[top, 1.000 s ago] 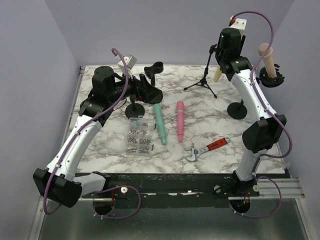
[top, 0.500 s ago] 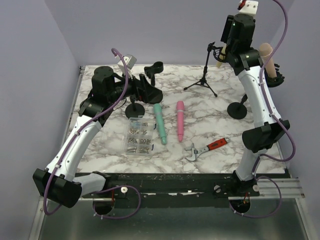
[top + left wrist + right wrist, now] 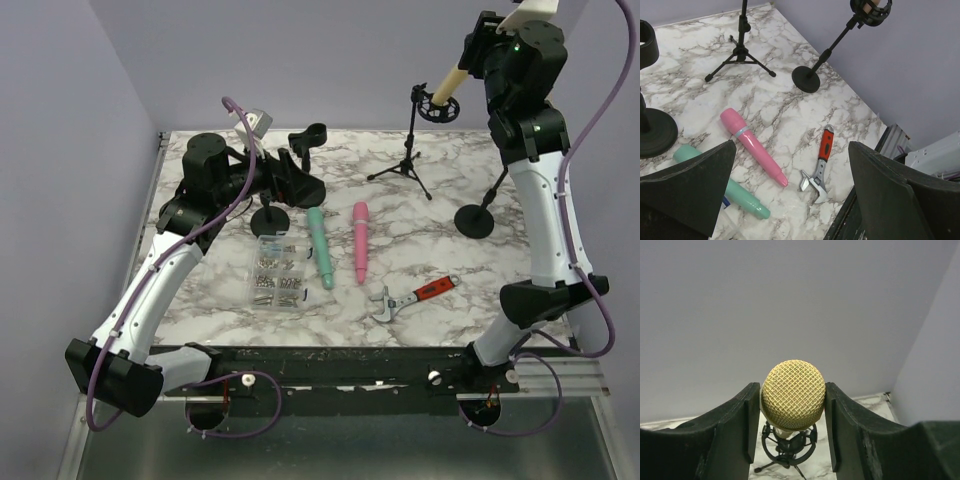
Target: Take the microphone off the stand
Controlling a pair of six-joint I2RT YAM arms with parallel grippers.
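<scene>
The left pincer gapes wide and empty above the marbled worktop. To its right, the raised right pincer clamps the gold mesh-headed cream microphone, its tail beneath the pincer at the ring of the black tripod stand.

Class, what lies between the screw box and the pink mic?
The green mic lies between the screw box and the pink mic, as the top view shows.

Marble bench: screw box, teal microphone, pink microphone just nearward of left gripper; wrench, tripod stand, round-base stand to its right.
</scene>
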